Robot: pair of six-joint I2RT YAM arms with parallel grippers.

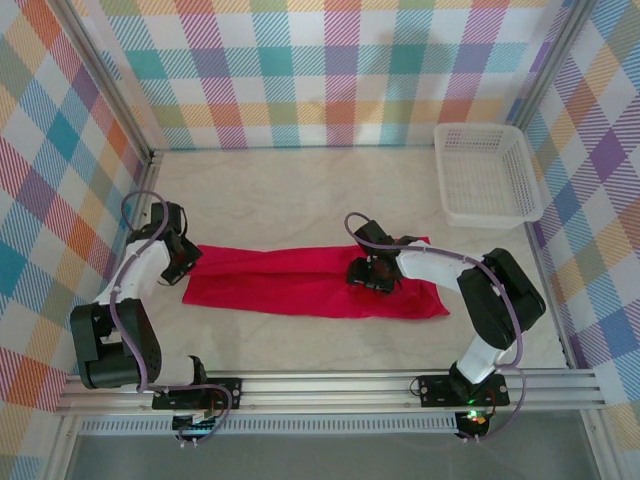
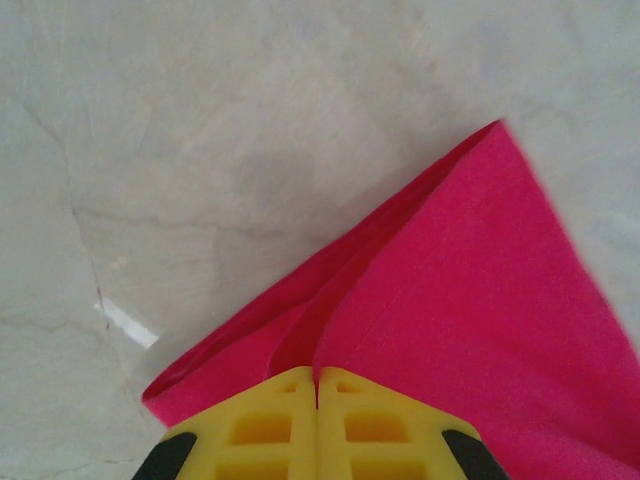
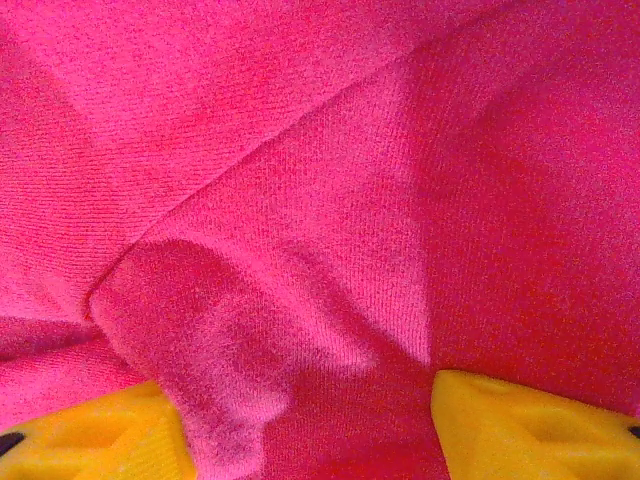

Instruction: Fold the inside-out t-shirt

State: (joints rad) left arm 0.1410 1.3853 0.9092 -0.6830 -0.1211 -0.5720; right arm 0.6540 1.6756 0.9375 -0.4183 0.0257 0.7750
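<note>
Left gripper (image 2: pixel 318 372) sits shut at the left end of the t-shirt (image 1: pixel 290 280), a long band on the tabletop (image 1: pixel 300 190), while right gripper (image 3: pixel 310 400), jaws apart, straddles cloth right of its middle, so we're seemingly mid-fold, with a firm pinch needed next.

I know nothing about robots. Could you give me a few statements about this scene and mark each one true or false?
1. The shirt is red. True.
2. The shirt lies in the basket. False: it lies on the table, folded into a long strip, and the basket stands apart at the far right.
3. The right tool has its fingers apart, down on the shirt. True.
4. The left tool is wide open. False: its fingers are shut together at the shirt's left end.
</note>
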